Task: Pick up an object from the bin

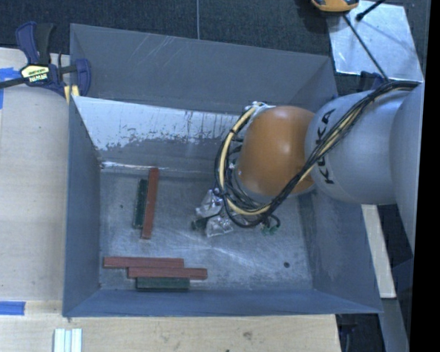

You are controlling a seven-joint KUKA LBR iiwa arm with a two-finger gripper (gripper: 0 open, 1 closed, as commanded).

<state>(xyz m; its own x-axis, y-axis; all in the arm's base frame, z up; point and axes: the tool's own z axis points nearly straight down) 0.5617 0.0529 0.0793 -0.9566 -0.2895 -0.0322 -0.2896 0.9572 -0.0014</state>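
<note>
Hanging low in the bin (196, 73), right of the brown bar (151, 203) and green bar (139, 204), the gripper (213, 220) is seemingly staged for approach; its state cannot be told.

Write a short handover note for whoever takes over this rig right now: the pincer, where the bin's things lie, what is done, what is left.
Pincer: low over the bin floor near its middle. Whether it grips anything cannot be told.
Things: a brown bar and a dark green bar lie side by side to the left of the pincer, apart from it. Two brown bars and a dark green block lie together along the near wall.
Done: no pick is visible, and all five pieces rest on the floor.
Left: grasp one piece and lift it out.
</note>
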